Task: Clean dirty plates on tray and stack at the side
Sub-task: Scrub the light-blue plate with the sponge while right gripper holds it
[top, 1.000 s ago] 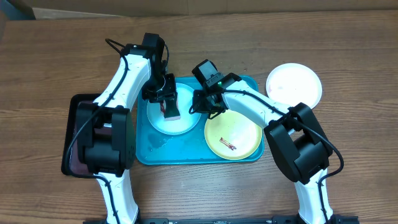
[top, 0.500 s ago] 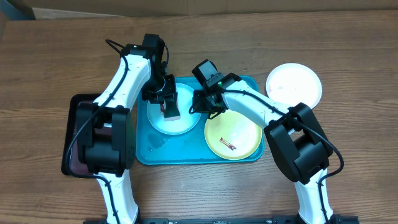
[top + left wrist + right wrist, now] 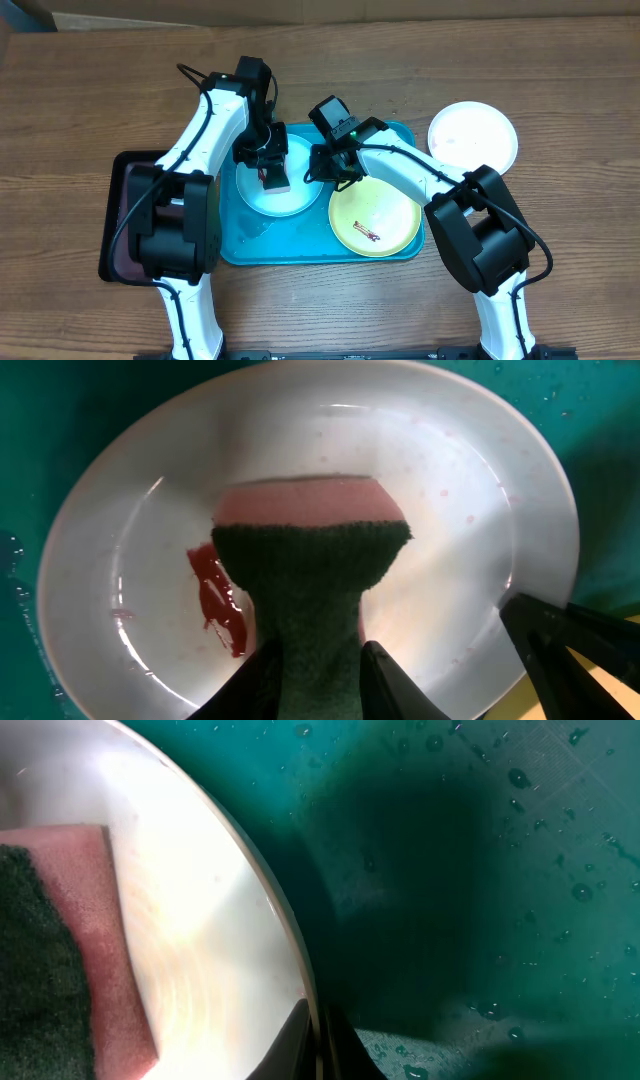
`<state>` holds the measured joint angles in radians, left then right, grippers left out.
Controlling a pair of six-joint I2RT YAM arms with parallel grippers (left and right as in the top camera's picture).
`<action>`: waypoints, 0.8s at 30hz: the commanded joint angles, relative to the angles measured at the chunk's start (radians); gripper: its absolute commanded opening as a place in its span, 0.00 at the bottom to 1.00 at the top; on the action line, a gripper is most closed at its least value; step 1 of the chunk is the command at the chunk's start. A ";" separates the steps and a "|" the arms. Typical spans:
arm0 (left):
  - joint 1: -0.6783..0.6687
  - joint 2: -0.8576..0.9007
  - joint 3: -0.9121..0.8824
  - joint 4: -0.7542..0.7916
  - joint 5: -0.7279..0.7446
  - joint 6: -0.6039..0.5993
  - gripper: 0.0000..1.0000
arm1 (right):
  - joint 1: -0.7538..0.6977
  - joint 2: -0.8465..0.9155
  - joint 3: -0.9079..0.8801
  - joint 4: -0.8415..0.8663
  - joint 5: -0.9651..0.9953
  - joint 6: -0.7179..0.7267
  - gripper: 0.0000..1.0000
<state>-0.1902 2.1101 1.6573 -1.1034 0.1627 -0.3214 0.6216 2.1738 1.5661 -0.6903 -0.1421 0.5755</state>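
Note:
The teal tray (image 3: 258, 242) holds the pale blue plate (image 3: 262, 200) on its left and the yellow-green plate (image 3: 390, 212), which has a brown-red smear, on its right. The white plate (image 3: 473, 137) lies on the table to the right, off the tray. My left gripper (image 3: 272, 172) is shut on a sponge (image 3: 310, 560) with a green scrub face and pink foam. It presses the sponge into the pale blue plate (image 3: 450, 540) beside a red smear (image 3: 218, 602). My right gripper (image 3: 325, 166) is shut on that plate's right rim (image 3: 300, 950), with one finger on each side (image 3: 318, 1042).
A smaller dark maroon tray (image 3: 120, 215) lies left of the teal tray, under the left arm. Water drops lie on the teal tray floor (image 3: 480, 870). The wooden table extends around both trays.
My left arm and the sponge have shifted slightly on the pale blue plate. My right gripper has stayed on the rim.

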 commanded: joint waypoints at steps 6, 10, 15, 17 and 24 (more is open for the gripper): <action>-0.002 0.011 -0.008 0.004 -0.017 0.000 0.27 | -0.007 -0.001 -0.013 -0.008 0.018 0.000 0.04; 0.008 0.011 -0.008 -0.001 -0.016 -0.001 0.25 | -0.007 -0.001 -0.013 -0.008 0.017 -0.003 0.04; 0.006 0.011 -0.013 -0.005 -0.017 -0.001 0.25 | -0.008 -0.001 -0.013 -0.007 0.018 -0.003 0.04; 0.006 0.011 -0.019 -0.002 -0.017 -0.001 0.25 | -0.010 -0.001 -0.013 -0.008 0.017 -0.003 0.04; 0.006 0.011 -0.060 0.024 -0.017 -0.016 0.25 | -0.010 -0.001 -0.013 -0.008 0.017 -0.003 0.04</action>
<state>-0.1879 2.1101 1.6199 -1.0866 0.1524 -0.3222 0.6205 2.1738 1.5661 -0.6918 -0.1421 0.5755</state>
